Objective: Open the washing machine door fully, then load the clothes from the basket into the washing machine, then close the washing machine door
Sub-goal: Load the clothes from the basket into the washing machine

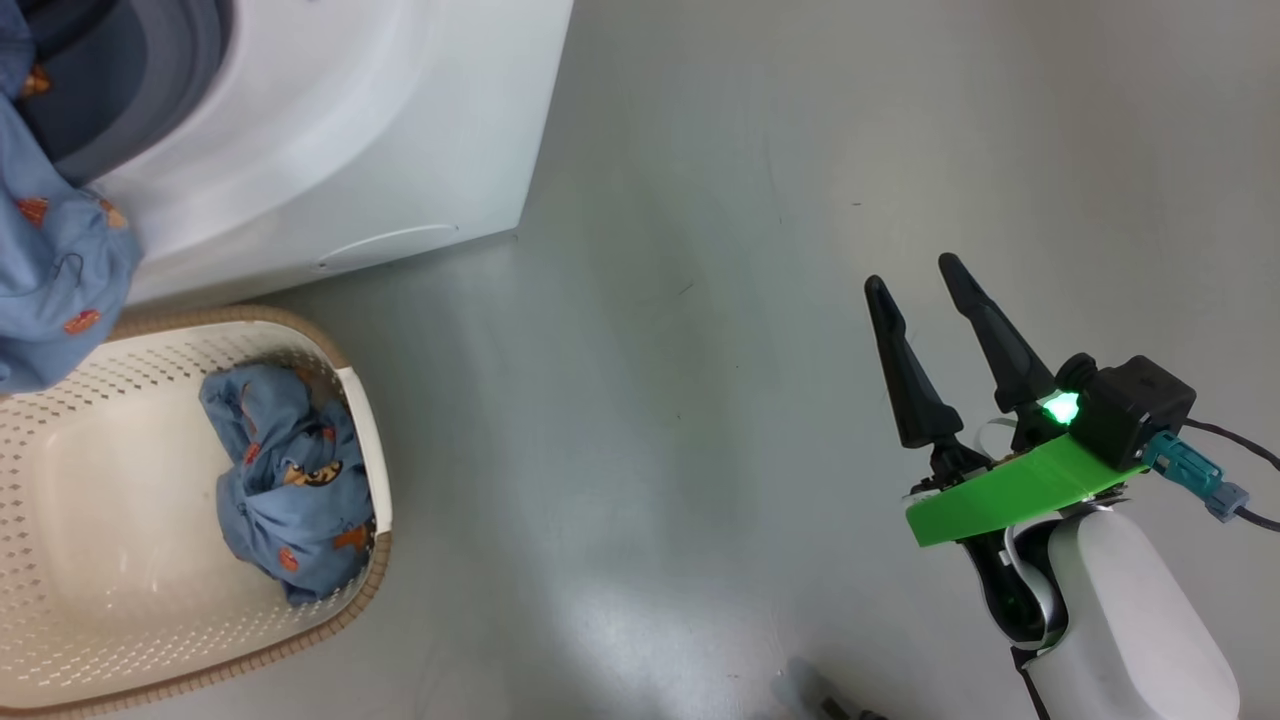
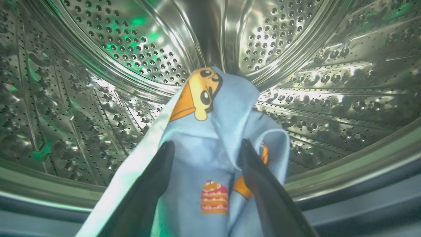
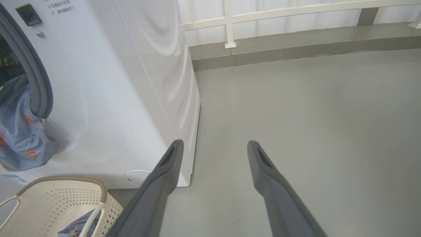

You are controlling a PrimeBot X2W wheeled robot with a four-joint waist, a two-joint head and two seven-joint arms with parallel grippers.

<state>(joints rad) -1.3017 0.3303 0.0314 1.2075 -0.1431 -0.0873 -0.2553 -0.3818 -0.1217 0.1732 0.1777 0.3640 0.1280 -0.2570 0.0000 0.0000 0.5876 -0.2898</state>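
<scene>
**Loading part done; door yet to close**

Item: clothes. One blue garment (image 1: 50, 270) hangs over the washing machine (image 1: 350, 120) mouth, 10 o'clock. Its far end lies in the drum (image 2: 131, 49) between the spread, open left claw (image 2: 205, 144), possibly snagged there. A second garment (image 1: 290, 480) sits in the basket (image 1: 250, 318), 8 o'clock. Idle right claw (image 1: 912, 275), 4 o'clock: open, empty.

The only lettering I can find is on the washing machine (image 3: 108, 98) in the right wrist view. Two short lines of small grey print (image 3: 61, 8) sit at the upper left of the frame, on the white front panel just right of a dark square latch recess (image 3: 29, 14). They look like Chinese characters but are too small for me to read. At the lower left edge, a blue label sticker (image 3: 13, 178) sits on the same front, its print too blurred to make out.
</scene>
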